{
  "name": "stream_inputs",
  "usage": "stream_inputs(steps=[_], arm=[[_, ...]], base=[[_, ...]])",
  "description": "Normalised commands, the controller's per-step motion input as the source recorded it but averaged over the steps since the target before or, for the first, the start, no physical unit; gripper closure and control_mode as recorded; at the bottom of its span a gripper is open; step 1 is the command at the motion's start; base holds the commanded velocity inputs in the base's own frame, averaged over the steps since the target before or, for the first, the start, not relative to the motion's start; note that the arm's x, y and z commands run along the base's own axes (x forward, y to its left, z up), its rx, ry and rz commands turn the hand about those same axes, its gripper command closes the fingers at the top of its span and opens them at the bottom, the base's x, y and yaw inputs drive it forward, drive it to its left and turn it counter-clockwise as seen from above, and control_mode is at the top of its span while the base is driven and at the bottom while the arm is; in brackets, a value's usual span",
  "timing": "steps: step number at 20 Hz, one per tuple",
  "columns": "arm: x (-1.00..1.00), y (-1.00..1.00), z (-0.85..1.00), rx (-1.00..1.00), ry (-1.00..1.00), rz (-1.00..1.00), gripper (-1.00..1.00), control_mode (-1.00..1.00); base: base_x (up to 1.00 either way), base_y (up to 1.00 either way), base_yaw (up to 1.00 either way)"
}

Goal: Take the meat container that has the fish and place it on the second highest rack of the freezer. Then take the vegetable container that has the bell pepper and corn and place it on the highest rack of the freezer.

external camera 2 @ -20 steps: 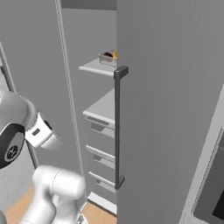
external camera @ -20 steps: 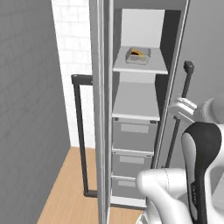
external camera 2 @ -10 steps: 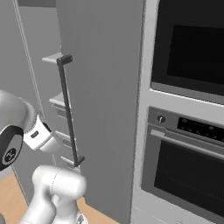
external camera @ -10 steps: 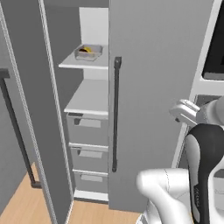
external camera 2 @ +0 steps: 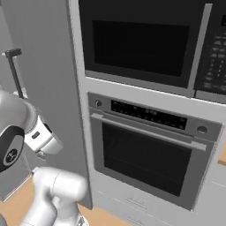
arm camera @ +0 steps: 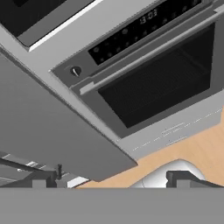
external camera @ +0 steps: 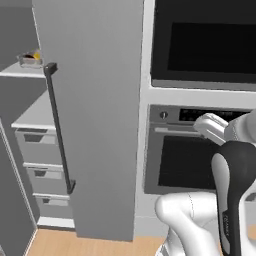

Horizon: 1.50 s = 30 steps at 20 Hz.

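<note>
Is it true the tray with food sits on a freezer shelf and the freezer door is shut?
Not quite. The tray does sit on a freezer shelf, but the freezer door is open, swung out with its dark handle showing, as the left base view shows.

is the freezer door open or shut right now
Open. In the left base view the freezer door with its bar handle stands swung out, baring the shelves, the drawers and a tray inside.

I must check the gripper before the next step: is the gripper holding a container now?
No. In the hand view the gripper stands open with nothing between its fingertips, facing the oven.
</note>
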Motion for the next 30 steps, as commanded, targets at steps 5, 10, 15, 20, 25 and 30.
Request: stream_inputs(steps=[5,10,15,20,25,30], arm=[[0.00,0.00,0.00,0.00,0.00,0.00,-1.00,1.00],[0.00,0.00,0.00,0.00,0.00,0.00,-1.00,1.00],[0.00,0.00,0.00,0.00,0.00,0.00,-1.00,1.00],[0.00,0.00,0.00,0.00,0.00,0.00,-1.00,1.00],[0.00,0.00,0.00,0.00,0.00,0.00,-1.00,1.00],[0.00,0.00,0.00,0.00,0.00,0.00,-1.00,1.00]], base=[[-0.24,-1.00,-0.22],[-0.06,-1.00,-0.19],[0.00,-1.00,-0.13],[0.08,-1.00,-0.06],[0.22,-1.00,-0.03],[0.64,-0.63,0.00]])
